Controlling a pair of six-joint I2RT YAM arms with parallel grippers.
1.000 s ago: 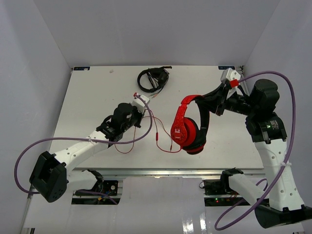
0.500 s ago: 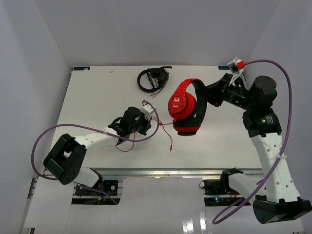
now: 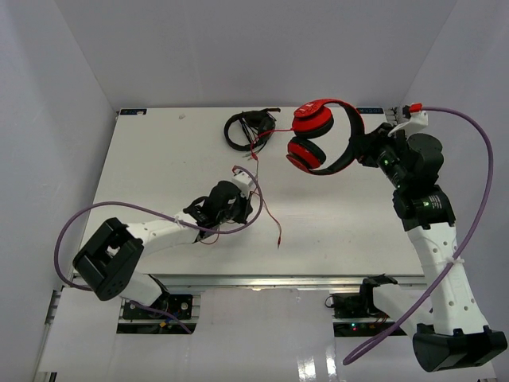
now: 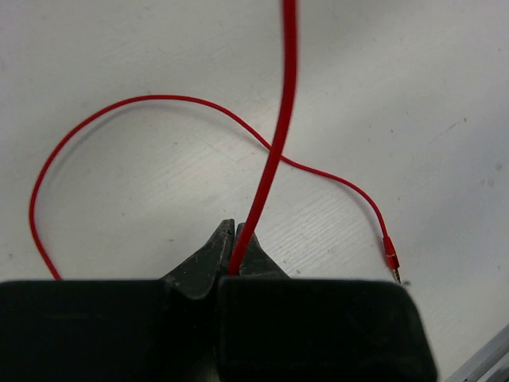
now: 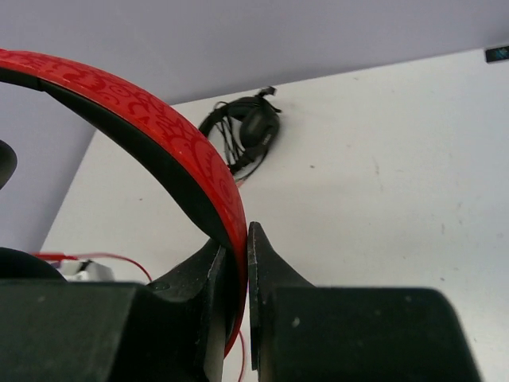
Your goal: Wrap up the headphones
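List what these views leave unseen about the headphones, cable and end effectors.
Right wrist view: round earcups of the red over-ear headphones, cropped at the left edge; only the headband shows.
Left wrist view: where the thin red cable leads, cut off by the top edge.
Top view: fingertips of the left end effector, hidden under its own wrist.
Top view: how the cable of the black headphones is bundled, too small.

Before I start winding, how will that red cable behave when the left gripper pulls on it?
Likely very floppy: the cable lies in loose curves beyond the left gripper. It looks thin and probably light, so it may slip out of the pinch. The free plug will probably drag and flick about.
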